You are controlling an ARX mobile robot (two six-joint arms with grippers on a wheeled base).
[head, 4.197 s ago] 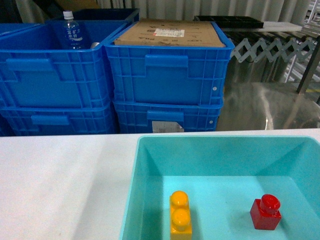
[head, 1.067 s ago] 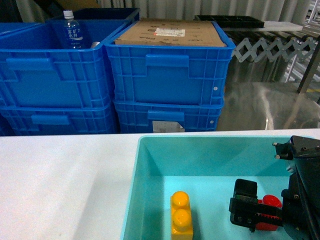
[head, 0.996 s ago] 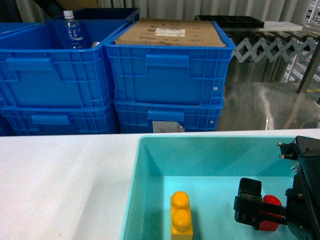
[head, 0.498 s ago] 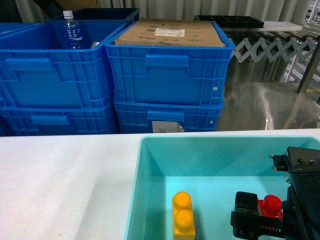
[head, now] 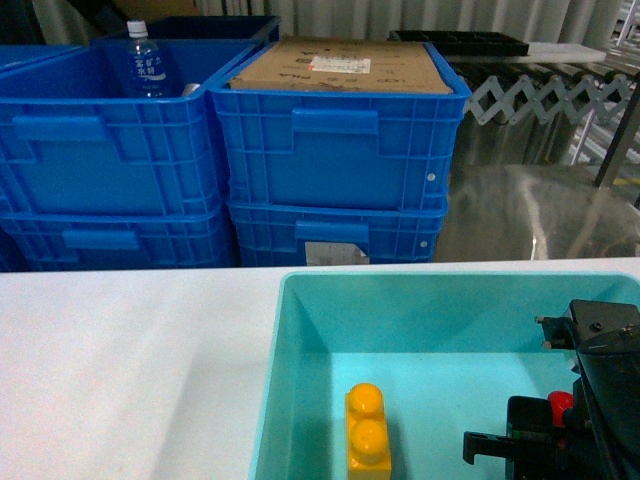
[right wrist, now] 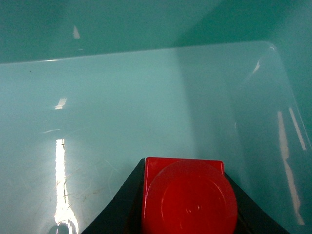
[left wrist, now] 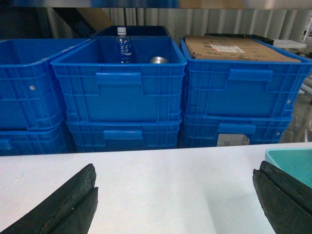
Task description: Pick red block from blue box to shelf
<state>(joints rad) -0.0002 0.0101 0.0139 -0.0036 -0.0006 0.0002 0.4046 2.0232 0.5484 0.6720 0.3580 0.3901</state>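
Red block (right wrist: 187,195) is clamped between the black fingers (right wrist: 122,204) of the right gripper (head: 555,440), low inside the blue box (head: 300,400). An orange-yellow brick (head: 367,438) is seen lying well to its left on the box floor. The left gripper (left wrist: 175,204) is held wide apart over the white table (left wrist: 161,180), with stacked blue crates (head: 335,150) behind.

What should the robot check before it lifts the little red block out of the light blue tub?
1. Small glossy red block sits between the right gripper's dark fingers: ok.
2. Grip firm enough to lift: cannot tell.
3. Orange-yellow two-stud brick lies apart from the gripper: ok.
4. Turquoise plastic tub's rim clear above the block: ok.
5. Left gripper open over the white table, out of the way: ok.
6. Free spot on the shelf: cannot tell.
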